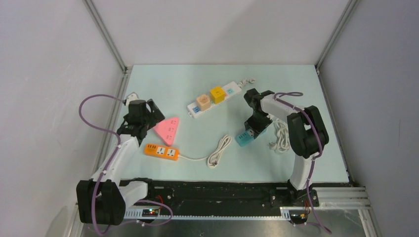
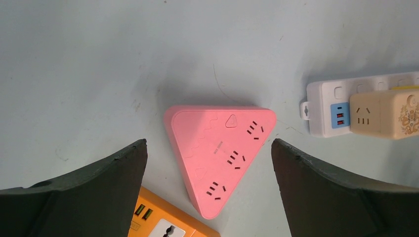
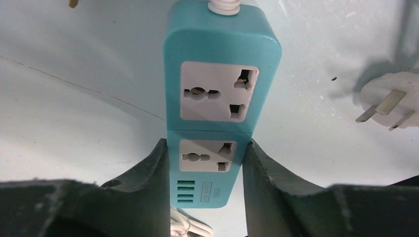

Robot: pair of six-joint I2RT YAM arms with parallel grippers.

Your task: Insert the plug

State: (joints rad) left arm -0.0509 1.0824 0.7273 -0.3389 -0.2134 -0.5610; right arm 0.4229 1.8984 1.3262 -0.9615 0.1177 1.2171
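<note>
The right fingers point(image 3: 148, 192) pinch the teal strip point(image 3: 222, 54) by its two long sides, at the end with the USB ports. The cord end sticks out past the tips. Whether the strip rests on the worktop point(image 1: 197, 79) or hangs just above it, I cannot tell. The plug point(image 3: 388, 101), white with three flat pins, lies loose on the worktop beside the strip, with bare surface between them. This group is in the right half of the worktop, and a white cord point(image 1: 281, 133) is piled between the strip and the right edge.

The left fingers point(image 2: 99, 192) are spread wide over the pink socket point(image 2: 220, 158) and touch nothing. Bare worktop shows between each finger and the slanted edges of the socket. The socket is near the left edge, and its near tip is just beside the orange strip point(image 2: 163, 224). The white strip point(image 2: 326, 106) lies more toward the far edge, apart from the pink socket.
</note>
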